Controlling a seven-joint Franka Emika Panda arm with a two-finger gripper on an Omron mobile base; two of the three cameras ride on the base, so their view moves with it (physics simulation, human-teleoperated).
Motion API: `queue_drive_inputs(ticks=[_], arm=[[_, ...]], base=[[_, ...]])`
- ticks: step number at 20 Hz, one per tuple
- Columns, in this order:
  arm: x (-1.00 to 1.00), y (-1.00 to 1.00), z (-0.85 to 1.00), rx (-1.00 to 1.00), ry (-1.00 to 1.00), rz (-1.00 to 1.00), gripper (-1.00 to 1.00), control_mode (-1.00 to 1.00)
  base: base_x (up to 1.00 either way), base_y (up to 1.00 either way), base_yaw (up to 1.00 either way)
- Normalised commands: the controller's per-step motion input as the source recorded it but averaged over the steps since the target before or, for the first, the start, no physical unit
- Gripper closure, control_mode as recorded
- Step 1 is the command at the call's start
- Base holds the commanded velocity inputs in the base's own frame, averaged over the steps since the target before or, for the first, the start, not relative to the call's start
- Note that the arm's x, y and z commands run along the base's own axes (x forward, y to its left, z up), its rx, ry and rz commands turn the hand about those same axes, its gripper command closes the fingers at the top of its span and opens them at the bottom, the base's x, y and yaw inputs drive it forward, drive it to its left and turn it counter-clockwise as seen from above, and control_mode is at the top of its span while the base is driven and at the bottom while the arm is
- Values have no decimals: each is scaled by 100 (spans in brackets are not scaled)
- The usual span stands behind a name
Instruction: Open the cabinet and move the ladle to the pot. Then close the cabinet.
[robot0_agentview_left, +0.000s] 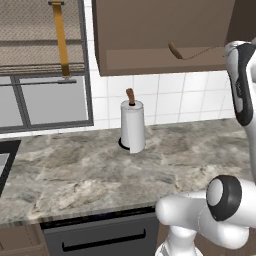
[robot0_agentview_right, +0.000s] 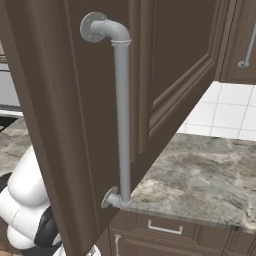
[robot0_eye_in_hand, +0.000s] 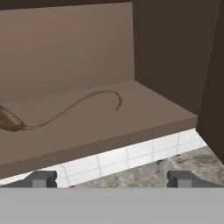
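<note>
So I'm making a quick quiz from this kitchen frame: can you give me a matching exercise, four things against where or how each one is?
Things:
1. ladle
2. cabinet door
3. paper-towel roll
4. gripper

States:
a. upright on the counter by the tiled wall
b. open, empty, facing the cabinet shelf
c. lying on the cabinet's bottom shelf
d. swung open, silver bar handle showing

Pairs: 1-c, 2-d, 3-a, 4-b

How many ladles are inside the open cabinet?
1. The ladle lies flat on the bottom shelf of the cabinet, scoop toward the left of the hand view. More could be hidden higher up, out of view.
</note>
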Motion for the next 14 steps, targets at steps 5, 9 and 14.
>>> queue_drive_inputs(ticks=[5, 9, 14], arm=[[45, -14, 0, 0, 2, 0, -100, -100], [35, -15, 0, 0, 5, 1, -100, -100], [26, -25, 0, 1, 5, 4, -100, -100]], base=[[0, 0, 0], [0, 0, 0], [0, 0, 0]])
